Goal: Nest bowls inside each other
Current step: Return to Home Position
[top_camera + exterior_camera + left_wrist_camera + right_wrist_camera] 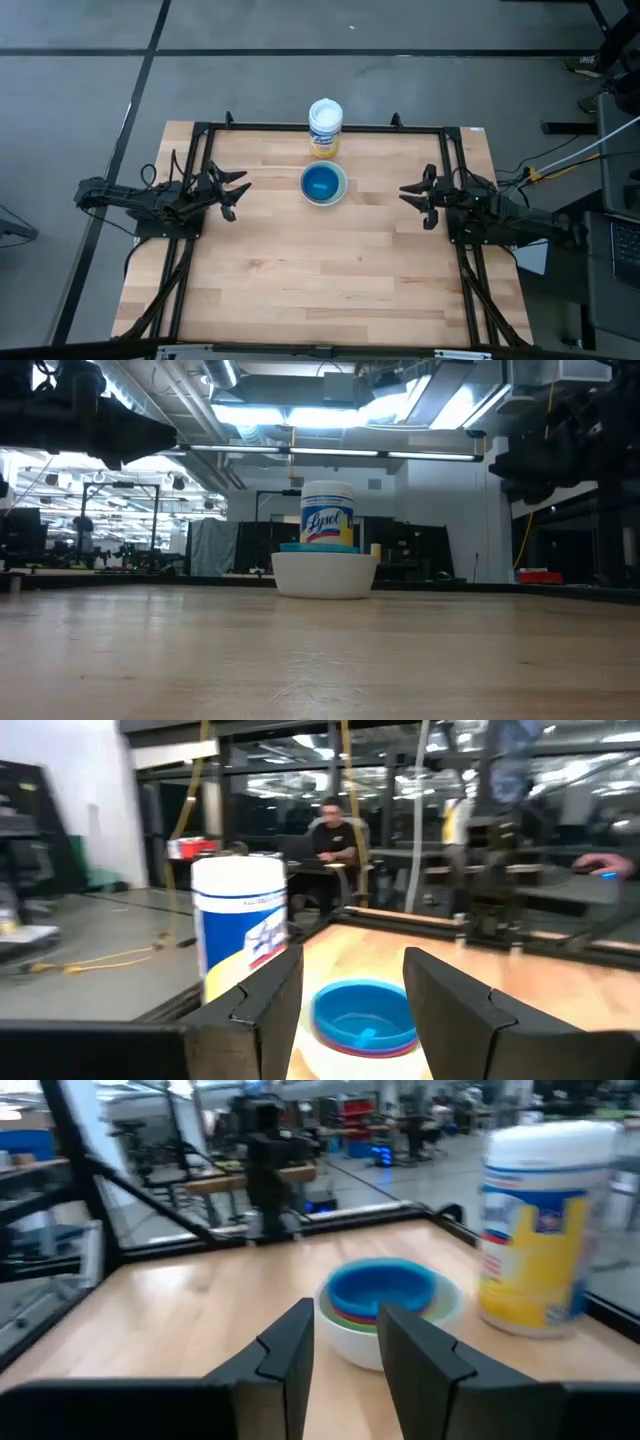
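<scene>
The bowls (323,184) stand nested in one stack on the far middle of the table. The white bowl (392,1338) is outermost, with green and red rims (352,1318) showing inside it and a blue bowl (381,1287) on top. The stack rests on the white bowl's base (324,588). My left gripper (236,190) hangs open by the table's left side, pointing level at the stack. My right gripper (412,196) hangs open at the right side, facing the stack too. Nothing lies between either pair of fingers (262,1010) (290,1352).
A white-lidded cylindrical container with a yellow label (325,127) stands upright just behind the stack, at the table's far edge. A black frame (300,126) runs along the far edge and sides. Beyond the table a person (335,838) sits at a desk.
</scene>
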